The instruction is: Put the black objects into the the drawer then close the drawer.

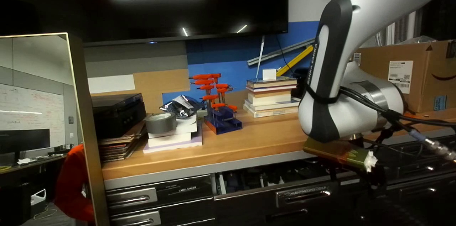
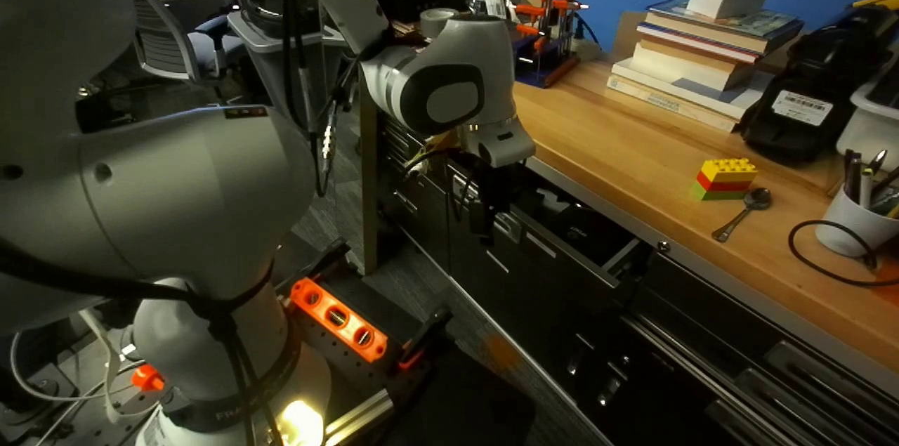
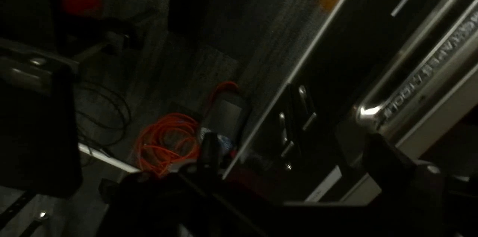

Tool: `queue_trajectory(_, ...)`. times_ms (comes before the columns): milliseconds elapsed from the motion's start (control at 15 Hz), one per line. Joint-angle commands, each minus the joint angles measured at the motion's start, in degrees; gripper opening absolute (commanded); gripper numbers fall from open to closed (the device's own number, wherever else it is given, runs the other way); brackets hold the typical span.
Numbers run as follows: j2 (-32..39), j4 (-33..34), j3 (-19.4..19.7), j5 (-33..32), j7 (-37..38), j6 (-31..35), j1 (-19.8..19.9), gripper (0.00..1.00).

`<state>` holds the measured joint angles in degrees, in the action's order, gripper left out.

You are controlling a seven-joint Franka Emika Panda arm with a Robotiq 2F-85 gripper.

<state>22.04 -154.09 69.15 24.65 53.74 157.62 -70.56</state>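
So the drawer (image 1: 245, 207) is sticking out from under the wooden countertop (image 1: 260, 140), and the gripper (image 3: 293, 143) is hanging down by its front, near the handle (image 3: 418, 80). In the wrist view the two fingers (image 3: 210, 153) are well apart, with the cabinet front (image 3: 321, 125) showing in the gap. Can't tell if either one is touching the drawer, it's pretty murky down there.

As for the black objects, a black piece (image 2: 593, 228) with white lettering is lying inside the drawer, toward the right end in an exterior view, and there's more dark stuff (image 1: 245, 179) in there too (way too dim to say which bits are the two that count).

Up top, going left to right in an exterior view: a black boxy device (image 1: 119, 114), a grey roll of tape (image 1: 161, 125) on some books (image 1: 172, 140), red-handled hex keys (image 1: 208, 87) in a blue stand (image 1: 224, 122), then a taller book stack (image 1: 270, 96) with a small white box (image 1: 269, 74) on it. A cardboard box (image 1: 406, 55) sits at the far right, behind the arm (image 1: 363, 33). In an exterior view there's also a toy brick block (image 2: 727, 179), with a spoon (image 2: 755, 200) just beside it on the near side. Wrist view shows a coil of orange cable (image 3: 149, 142) on the floor (image 3: 157, 69) too.
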Motion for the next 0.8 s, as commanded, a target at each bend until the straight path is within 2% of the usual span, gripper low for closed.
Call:
queue_trajectory(0, 1.57, 3.54, 7.51, -4.99, 3.99, -15.26, -7.01, 1.00)
queue_trajectory(200, 0.54, 5.66, 8.79, -6.51, 4.11, -23.95, -8.07, 1.00)
queue_trajectory(400, 0.60, 7.27, 6.52, -5.93, 3.09, -30.23, -5.88, 1.00)
queue_trajectory(600, 1.27, 8.21, 2.39, -4.60, 1.84, -35.40, -2.33, 1.00)
queue_trajectory(667, -2.21, 8.27, -2.21, -8.30, 4.59, -35.08, 2.59, 1.00)
queue_trajectory(733, -2.18, 8.45, -5.25, -8.27, 4.37, -35.31, 5.37, 1.00)
